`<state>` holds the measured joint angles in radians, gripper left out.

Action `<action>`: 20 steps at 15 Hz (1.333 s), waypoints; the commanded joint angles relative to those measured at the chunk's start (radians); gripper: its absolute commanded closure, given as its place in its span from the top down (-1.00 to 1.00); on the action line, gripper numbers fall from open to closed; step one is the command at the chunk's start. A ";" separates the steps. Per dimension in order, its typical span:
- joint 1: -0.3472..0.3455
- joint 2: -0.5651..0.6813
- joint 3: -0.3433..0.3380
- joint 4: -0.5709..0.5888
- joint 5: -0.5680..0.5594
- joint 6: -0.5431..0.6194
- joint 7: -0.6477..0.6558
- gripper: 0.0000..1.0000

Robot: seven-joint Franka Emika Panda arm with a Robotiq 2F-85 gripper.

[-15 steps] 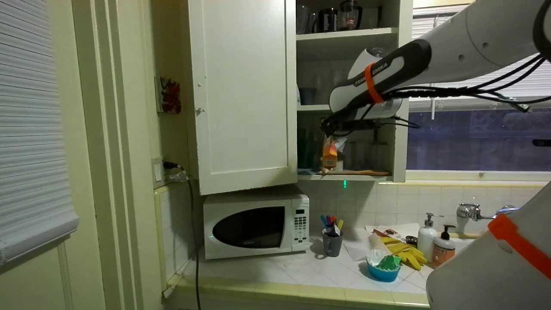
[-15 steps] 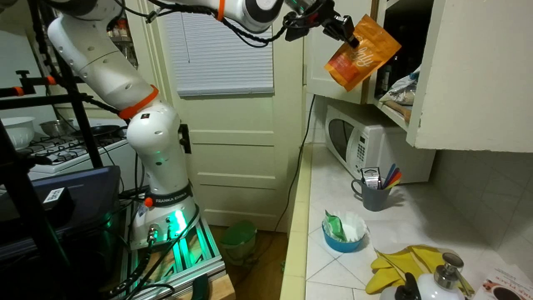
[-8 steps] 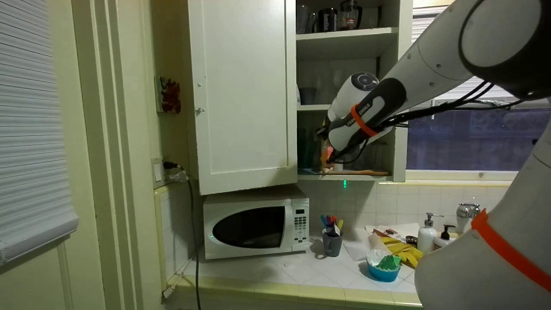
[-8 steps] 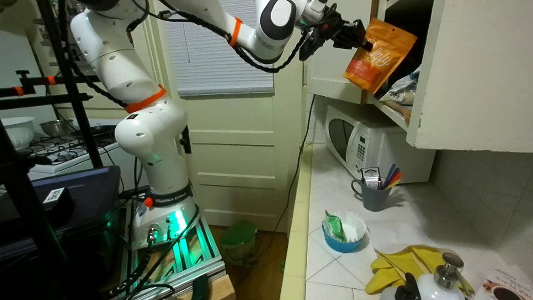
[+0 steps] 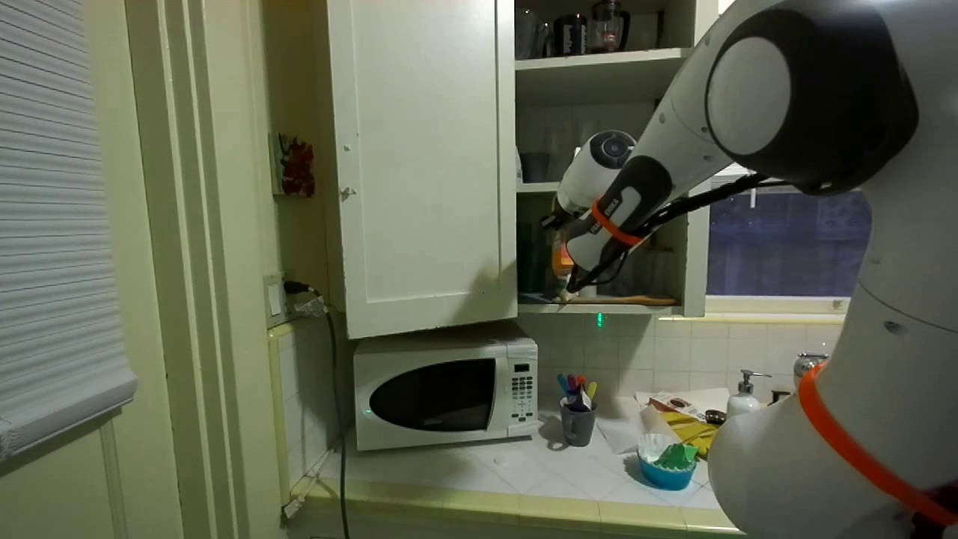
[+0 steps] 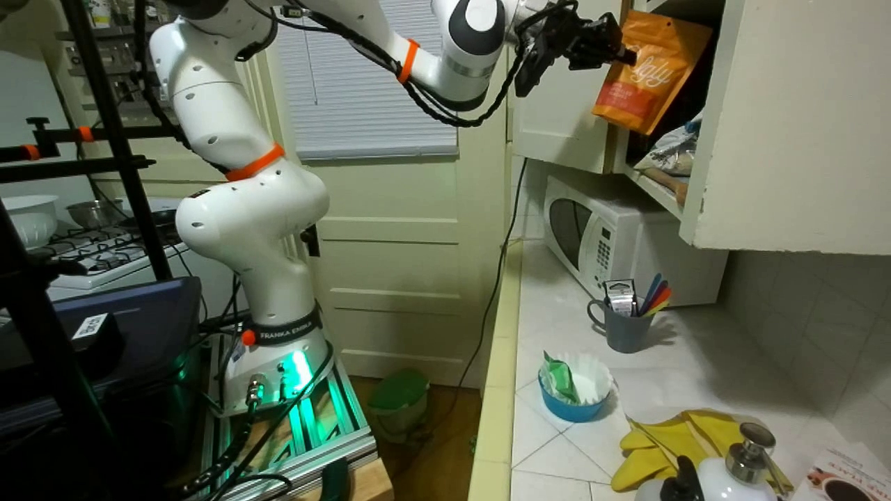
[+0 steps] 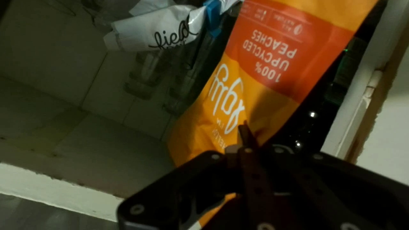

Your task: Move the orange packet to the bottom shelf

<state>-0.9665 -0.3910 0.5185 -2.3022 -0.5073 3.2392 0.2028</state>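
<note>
"Why did the cupboard (image 5: 696, 277) have its door (image 5: 423, 165) swung aside?"

"To let me in, I judged. The bottom shelf (image 5: 629, 308) was where I was bound, and a crumpled white bag (image 6: 676, 147) lay low in there too, which could have crowded the landing."

"And the orange packet (image 6: 661, 76)?"

"In the air at the cupboard's mouth, higher than that shelf; how far inside, I couldn't tell. I took it that I had it by a side edge because an edge was thin enough to pinch, and because that left the base free to touch down first."

"Which way did it point?"

"Right way up, by the lettering: top edge high, base low, printed face (image 6: 630, 101) showing in an exterior view. Its long axis stood steep but not plumb, the top leaning to the right of that view. It would have wanted straightening, I thought, before release."

"And your tool (image 6: 626, 56)?"

"Narrow, holding the packet by its side. One of its fingers (image 7: 246, 140) pressed the printed face; the mate I couldn't make out clearly."
</note>
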 commanded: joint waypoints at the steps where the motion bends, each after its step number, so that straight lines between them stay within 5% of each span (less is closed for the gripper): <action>1: 0.011 0.049 0.040 0.021 0.033 -0.037 0.039 -0.98; 2: -0.032 0.007 0.046 0.006 0.009 -0.007 0.026 -0.93; 4: -0.007 0.030 0.048 0.006 0.016 -0.016 0.033 -0.98; 12: -0.343 0.022 0.308 0.031 0.048 0.159 0.080 -0.98; 20: -0.558 0.032 0.547 0.077 0.104 0.191 0.070 -0.98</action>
<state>-1.4298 -0.3621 0.9765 -2.2508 -0.4306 3.4014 0.2706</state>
